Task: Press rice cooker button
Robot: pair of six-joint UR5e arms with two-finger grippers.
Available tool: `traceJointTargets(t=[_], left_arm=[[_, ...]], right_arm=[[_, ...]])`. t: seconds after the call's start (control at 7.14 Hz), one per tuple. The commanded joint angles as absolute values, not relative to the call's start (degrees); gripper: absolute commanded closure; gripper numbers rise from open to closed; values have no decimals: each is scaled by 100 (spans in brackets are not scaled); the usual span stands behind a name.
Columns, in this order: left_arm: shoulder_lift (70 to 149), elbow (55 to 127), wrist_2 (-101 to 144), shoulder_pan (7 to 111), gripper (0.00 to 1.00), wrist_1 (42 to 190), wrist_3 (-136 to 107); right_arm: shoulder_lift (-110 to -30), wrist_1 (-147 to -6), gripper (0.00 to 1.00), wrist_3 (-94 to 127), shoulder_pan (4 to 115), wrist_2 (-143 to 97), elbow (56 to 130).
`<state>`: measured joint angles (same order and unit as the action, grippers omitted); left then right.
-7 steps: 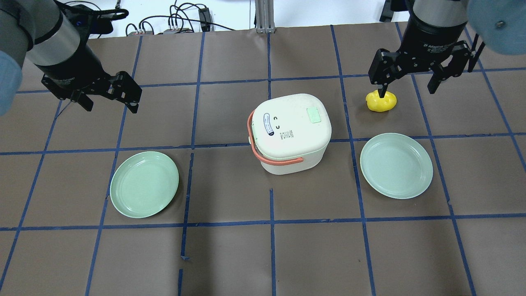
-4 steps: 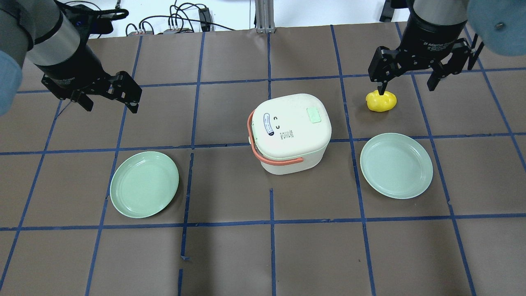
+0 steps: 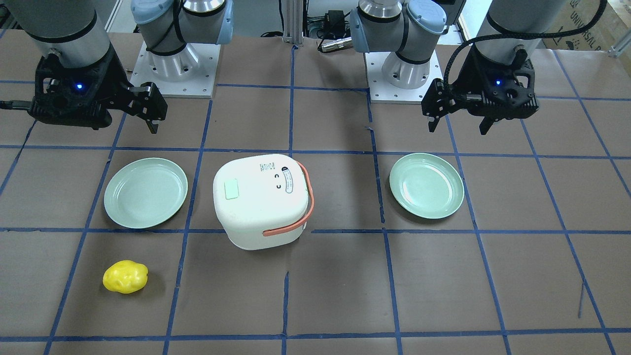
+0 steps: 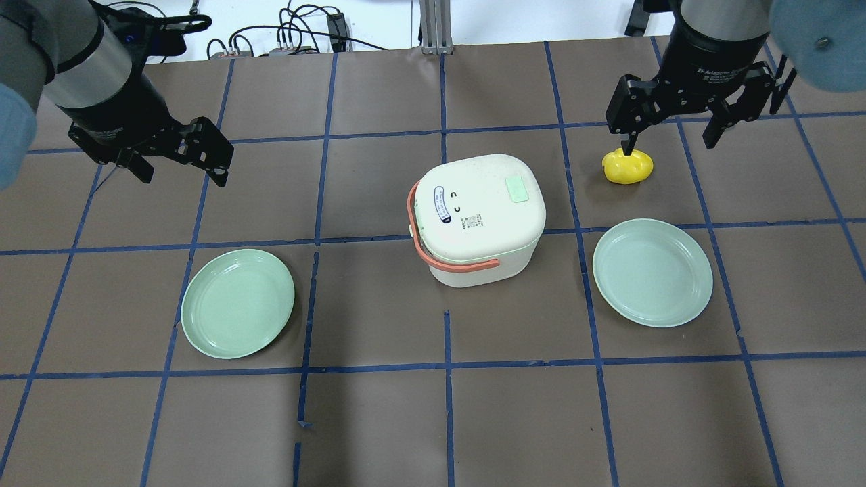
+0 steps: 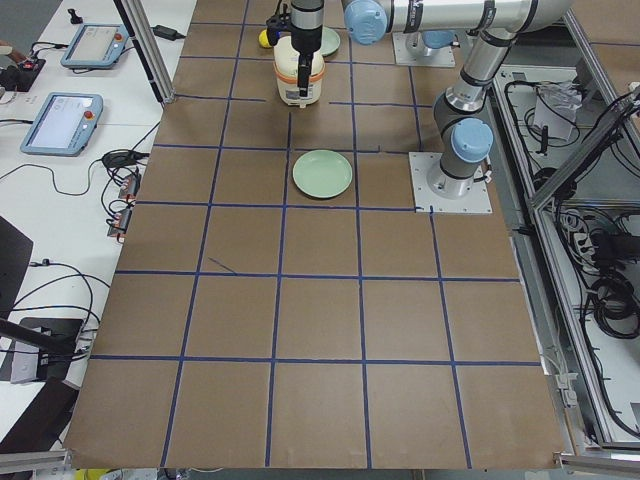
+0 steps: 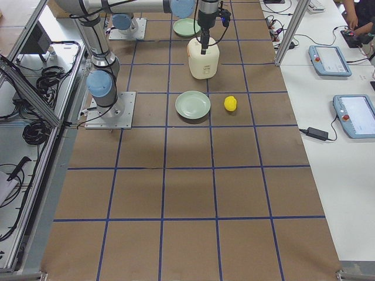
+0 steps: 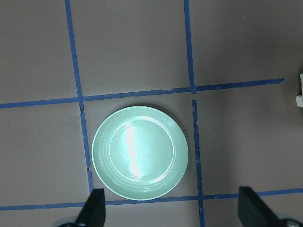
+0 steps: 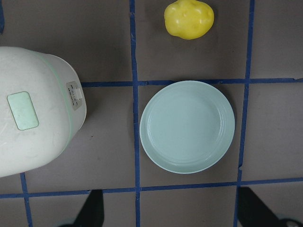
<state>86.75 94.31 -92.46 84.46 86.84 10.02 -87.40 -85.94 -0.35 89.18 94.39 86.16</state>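
The white rice cooker (image 4: pixel 477 216) with an orange handle stands mid-table, its lid shut. Its pale green button (image 4: pixel 517 189) is on the lid's far right part, and also shows in the front view (image 3: pixel 231 190) and the right wrist view (image 8: pixel 22 110). My left gripper (image 4: pixel 183 174) hangs open and empty over the table, far to the cooker's left. My right gripper (image 4: pixel 670 143) hangs open and empty, to the cooker's far right, above a yellow potato-like object (image 4: pixel 628 166). Neither gripper touches the cooker.
One pale green plate (image 4: pixel 237 303) lies left of the cooker, below my left gripper (image 7: pixel 171 210). A second plate (image 4: pixel 652 272) lies right of the cooker, below my right gripper (image 8: pixel 173 208). Cables lie past the table's far edge.
My right gripper has barely moved, still open. The left arm and the cooker have not moved.
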Motion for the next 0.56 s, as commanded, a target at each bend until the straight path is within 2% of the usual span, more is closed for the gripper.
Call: traceJointTargets(t=[0.0, 0.42], left_arm=[[8675, 9431, -9246, 8446, 0, 8684, 1002], [8675, 9431, -9246, 8446, 0, 8684, 1002]], right_arm=[[-8736, -8604, 0, -35, 8912, 9439, 8613], [-8736, -8613, 0, -36, 8921, 9431, 8631]])
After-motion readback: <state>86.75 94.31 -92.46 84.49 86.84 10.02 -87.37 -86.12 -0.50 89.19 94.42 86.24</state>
